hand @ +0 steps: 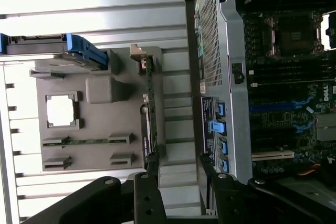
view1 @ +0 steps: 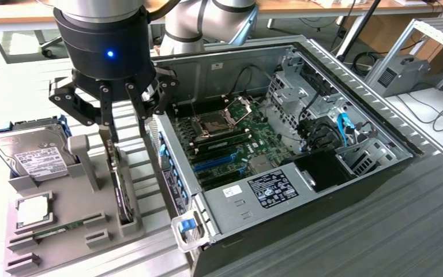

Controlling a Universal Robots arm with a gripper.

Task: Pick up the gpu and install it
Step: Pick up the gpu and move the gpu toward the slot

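- The claw [view1: 123,135] is part open and grips nothing.
- It hangs low over the gray holder [view1: 71,193], with its tips down near the top edge of the graphics card [view1: 120,184].
- The graphics card stands on its long edge in a slot of the holder, on the side of the holder closest to the computer case [view1: 229,210].
- In the exterior view, the card's upper end lies behind the tip of the left finger. I cannot tell whether either finger touches it.
- In the wrist view the card [hand: 149,108] appears edge-on as a thin green line. Its silver bracket [hand: 137,52] is at the end far from the claw [hand: 179,163].
- In that view one of the fingers [hand: 152,163] lines up with the near end of the card, and the other sits by the outer wall of the case [hand: 231,35].
- A hard drive [view1: 33,153] in a blue frame stands at the holder's other side, well apart from the card.
- A square chip [view1: 33,210] lies flat in a pocket of the holder, and a narrow memory strip [view1: 64,227] lies in a slot just beside it.
- The case lies on its side with the cover off, showing the green mainboard [view1: 237,144] and its blue card slots [view1: 214,164].
- The holder and the case sit side by side on the slatted metal table [view1: 406,231].
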